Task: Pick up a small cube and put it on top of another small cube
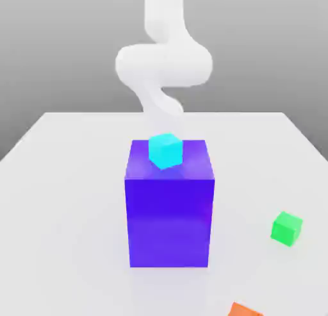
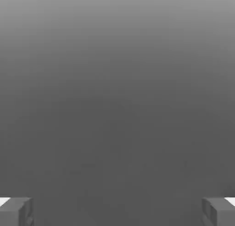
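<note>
Flat white table carries a big glossy purple-blue block at centre. Small green cube sits well apart toward the exterior view's right. Orange block, cut off at the near edge.

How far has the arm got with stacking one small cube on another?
Done: nothing yet; no small cube sits on another. The cyan cube rests on the big purple-blue block, and the green cube lies alone on the table. In hand: nothing; the fingers stand wide apart with nothing between them. Left: grasp a cube, carry it, set it on another.
</note>
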`<state>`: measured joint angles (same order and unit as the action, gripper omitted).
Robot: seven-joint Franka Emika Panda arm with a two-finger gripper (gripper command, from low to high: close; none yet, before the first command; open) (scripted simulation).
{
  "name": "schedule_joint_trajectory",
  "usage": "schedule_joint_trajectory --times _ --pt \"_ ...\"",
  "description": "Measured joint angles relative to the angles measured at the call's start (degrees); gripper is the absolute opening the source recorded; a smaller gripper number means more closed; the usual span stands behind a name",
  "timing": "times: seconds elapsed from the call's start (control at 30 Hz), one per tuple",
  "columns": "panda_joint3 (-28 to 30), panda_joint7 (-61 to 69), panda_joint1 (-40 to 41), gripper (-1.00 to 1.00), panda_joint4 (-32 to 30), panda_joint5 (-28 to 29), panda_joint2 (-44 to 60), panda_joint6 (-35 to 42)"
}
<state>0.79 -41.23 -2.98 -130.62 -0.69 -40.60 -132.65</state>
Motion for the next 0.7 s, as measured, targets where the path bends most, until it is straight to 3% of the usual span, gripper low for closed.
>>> schedule_joint_trajectory --times 0.33,0.7 --pt "1.50 19.16 -10.14 0.00 4.69 -3.64 21.17 -3.48" --pt "-1.42 38.09 -17.83 0.00 9.73 -4.97 43.94 -7.33"
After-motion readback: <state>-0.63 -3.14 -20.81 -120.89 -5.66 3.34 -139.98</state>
